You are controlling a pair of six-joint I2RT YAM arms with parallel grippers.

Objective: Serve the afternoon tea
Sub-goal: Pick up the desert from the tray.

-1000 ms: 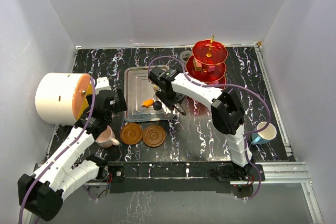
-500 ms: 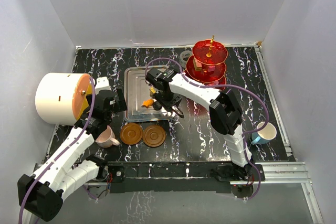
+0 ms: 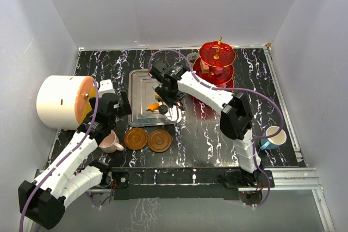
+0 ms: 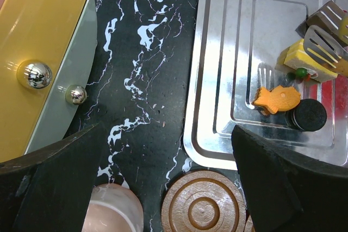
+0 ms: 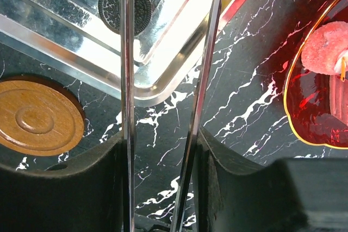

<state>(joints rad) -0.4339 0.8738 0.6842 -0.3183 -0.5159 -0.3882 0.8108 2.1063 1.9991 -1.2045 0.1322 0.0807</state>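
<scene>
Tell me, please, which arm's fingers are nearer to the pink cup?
Left. The left fingers hang right beside the pink cup; the right fingers are over the tray, farther off, holding tongs.

Black table [image 3: 202, 134]: tray [image 3: 141, 86]; saucers [image 3: 136, 138]; cups [image 3: 110, 144]; stand [image 3: 216, 55]; drum [image 3: 58, 101]

Bright even light, sharp focus; glare streaks the steel tray [image 4: 217, 52]

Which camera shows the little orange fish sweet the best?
The left wrist view: the orange fish sweet lies whole and close on the steel tray, beside a black cookie. The top view shows only a tiny orange speck; the right wrist view catches just its edge.
</scene>
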